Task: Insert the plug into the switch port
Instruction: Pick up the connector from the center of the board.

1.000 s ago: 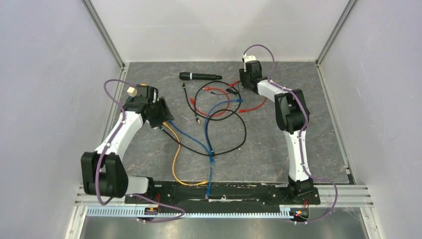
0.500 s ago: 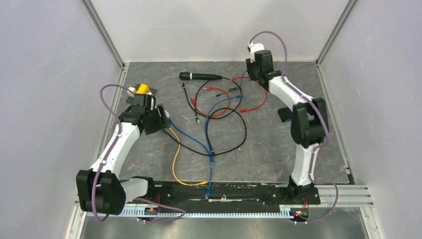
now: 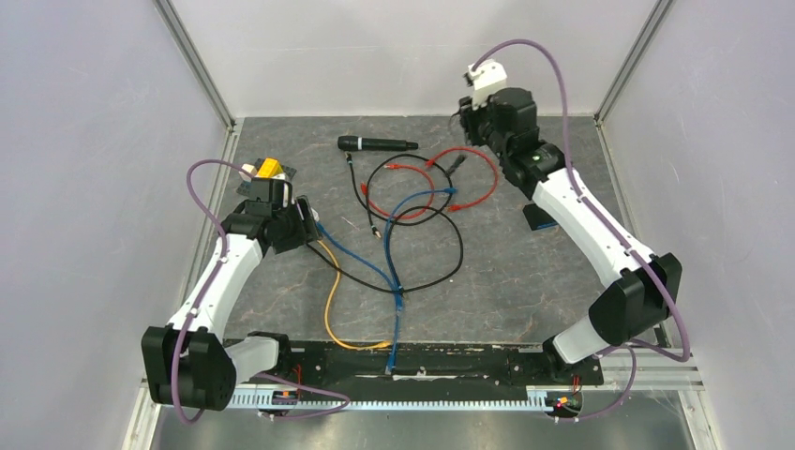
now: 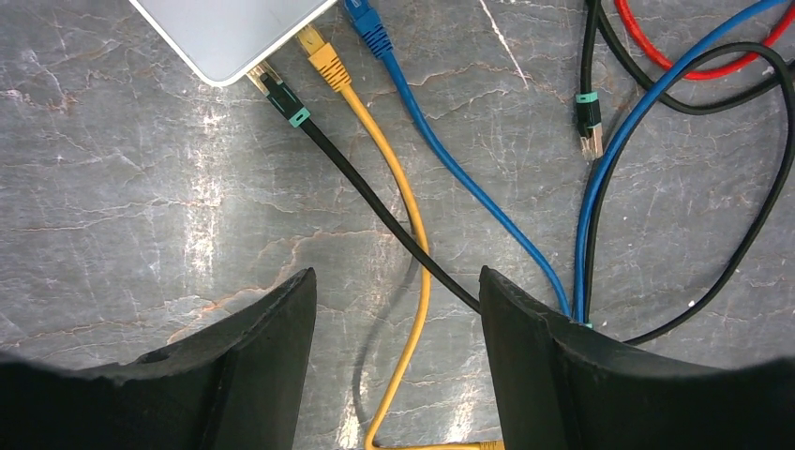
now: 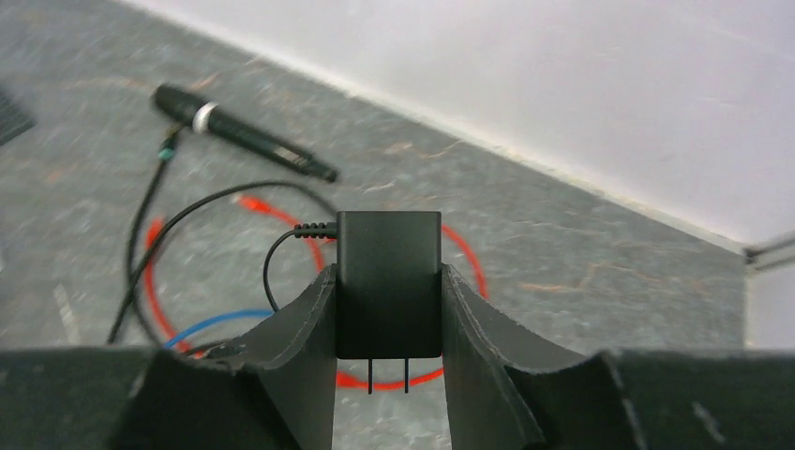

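The switch is a pale grey-white box (image 4: 225,33) at the top left of the left wrist view. A black plug with a teal band (image 4: 281,94), a yellow plug (image 4: 323,61) and a blue plug (image 4: 366,23) sit in ports along its edge. My left gripper (image 4: 396,281) hangs open above their cables, holding nothing. A loose black plug (image 4: 588,131) lies to the right. At the back right, my right gripper (image 5: 387,272) is shut on a black two-pronged power adapter (image 5: 388,248), held above the mat.
A black microphone (image 3: 375,143) lies at the back centre. Red, blue and black cables (image 3: 412,202) tangle mid-mat. A yellow item (image 3: 269,167) sits behind the left wrist, and a dark blue object (image 3: 537,217) lies beneath the right forearm. Enclosure walls stand close on three sides.
My right gripper has closed on the adapter and lifted it up and back, with its elbow swinging out to the right. The left gripper opened slightly and its arm drew back a little.
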Tool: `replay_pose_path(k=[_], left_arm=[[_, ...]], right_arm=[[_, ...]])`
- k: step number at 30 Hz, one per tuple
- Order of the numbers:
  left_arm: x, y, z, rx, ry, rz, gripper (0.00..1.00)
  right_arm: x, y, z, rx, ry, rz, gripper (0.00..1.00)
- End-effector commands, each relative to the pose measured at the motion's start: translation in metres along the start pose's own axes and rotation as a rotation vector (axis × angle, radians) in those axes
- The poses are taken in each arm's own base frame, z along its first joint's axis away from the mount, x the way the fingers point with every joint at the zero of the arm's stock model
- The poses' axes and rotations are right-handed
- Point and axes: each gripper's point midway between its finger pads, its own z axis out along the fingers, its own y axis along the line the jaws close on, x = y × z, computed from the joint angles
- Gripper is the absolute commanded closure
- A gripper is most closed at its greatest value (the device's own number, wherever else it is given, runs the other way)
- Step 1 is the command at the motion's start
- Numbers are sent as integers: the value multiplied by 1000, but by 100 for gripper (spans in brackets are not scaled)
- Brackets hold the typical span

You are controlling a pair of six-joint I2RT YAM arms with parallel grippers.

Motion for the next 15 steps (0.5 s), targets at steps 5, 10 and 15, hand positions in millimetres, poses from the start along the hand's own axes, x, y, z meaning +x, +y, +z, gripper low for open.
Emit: replay_pose_path(k=[5,10,15], left_arm=[[-11,0,-12,3,-78,38,30],[-8,0,-13,-2,-75,42,30],[-6,-1,-12,-3,-70,48,30]], right_arm=[[52,103,-44,-342,85,235,86],[176,101,-61,-262,220,291,83],[279,82,-80,-123,454,214,79]])
